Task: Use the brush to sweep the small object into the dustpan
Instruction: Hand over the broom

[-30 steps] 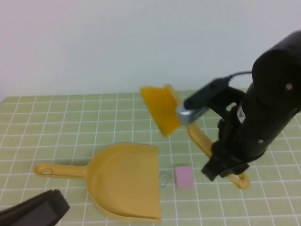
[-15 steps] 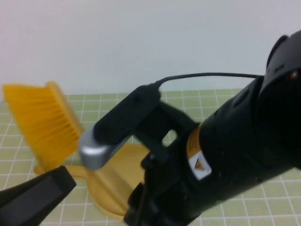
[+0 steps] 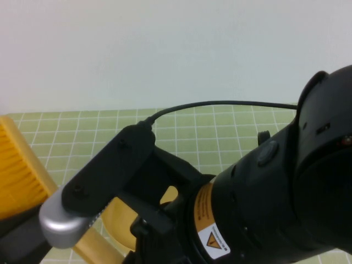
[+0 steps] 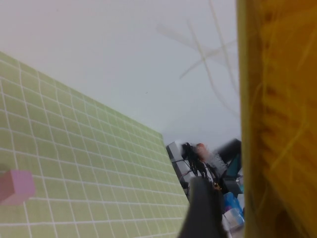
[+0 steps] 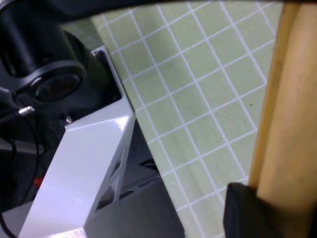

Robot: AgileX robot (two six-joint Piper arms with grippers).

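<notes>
Filling most of the high view, the right arm [image 3: 264,209] is seen reaching across the green gridded counter [image 3: 220,132] toward the robot's left, so that almost everything beneath it is hidden. The brush [image 3: 16,170] is carried out at the far left, bristles raised well clear of the counter; in the right wrist view its yellow handle is pressed hard against a dark pad of the right claw [image 5: 257,198], so that claw is judged to be clamped on the handle. The left claw [image 3: 14,242] is parked high at the near left corner, beside the bristles; whether it is apart or together cannot be told. Only a sliver of the dustpan [image 3: 118,225] is shown under the arm. The small object [image 4: 15,186] is caught in the left wrist view alone, lying on the counter, untouched. A lowering of the bristles behind the block is judged to be what the sweep calls for.
</notes>
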